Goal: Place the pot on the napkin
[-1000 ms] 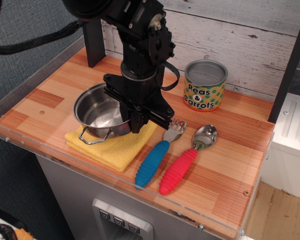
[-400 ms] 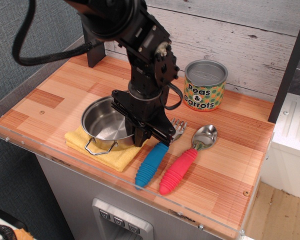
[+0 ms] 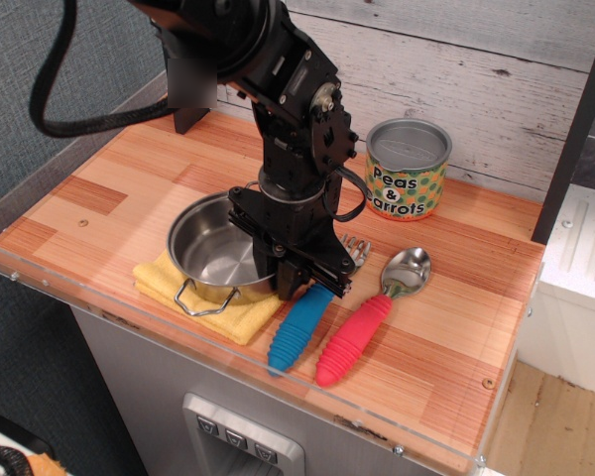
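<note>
The shiny steel pot (image 3: 216,260) sits over the yellow napkin (image 3: 178,293) at the front left of the wooden table, one wire loop handle (image 3: 204,297) pointing to the front. The napkin shows only at the pot's left and front sides. I cannot tell whether the pot rests on the cloth or hangs just above it. My black gripper (image 3: 290,278) points down at the pot's right rim and is shut on that rim. The arm hides the rim's right part and the far handle.
A "Peas & Carrots" tin can (image 3: 407,171) stands at the back right. A blue-handled fork (image 3: 301,325) and a red-handled spoon (image 3: 362,329) lie just right of the gripper. A black post (image 3: 190,94) stands back left. A clear raised edge (image 3: 228,342) runs along the table's front.
The gripper has moved down with the pot in it. The pot now covers more of the napkin, and the gripper stands over the fork's tines.
</note>
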Controlling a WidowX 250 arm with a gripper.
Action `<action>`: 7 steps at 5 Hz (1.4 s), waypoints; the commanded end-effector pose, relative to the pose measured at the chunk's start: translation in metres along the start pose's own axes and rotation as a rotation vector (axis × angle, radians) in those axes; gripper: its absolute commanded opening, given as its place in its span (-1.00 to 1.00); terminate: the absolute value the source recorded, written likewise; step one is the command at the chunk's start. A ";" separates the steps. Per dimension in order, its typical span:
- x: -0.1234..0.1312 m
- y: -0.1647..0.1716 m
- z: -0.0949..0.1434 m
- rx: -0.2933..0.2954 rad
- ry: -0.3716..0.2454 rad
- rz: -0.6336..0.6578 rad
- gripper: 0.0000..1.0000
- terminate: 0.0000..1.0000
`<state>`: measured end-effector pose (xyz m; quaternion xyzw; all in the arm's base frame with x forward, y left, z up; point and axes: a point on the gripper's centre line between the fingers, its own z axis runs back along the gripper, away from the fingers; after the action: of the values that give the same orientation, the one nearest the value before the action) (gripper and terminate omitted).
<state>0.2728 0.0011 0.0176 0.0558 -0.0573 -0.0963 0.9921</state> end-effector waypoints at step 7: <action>0.037 0.058 0.094 -0.067 -0.151 0.270 1.00 -1.00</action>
<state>0.3063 0.0387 0.1089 0.0055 -0.1164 0.0312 0.9927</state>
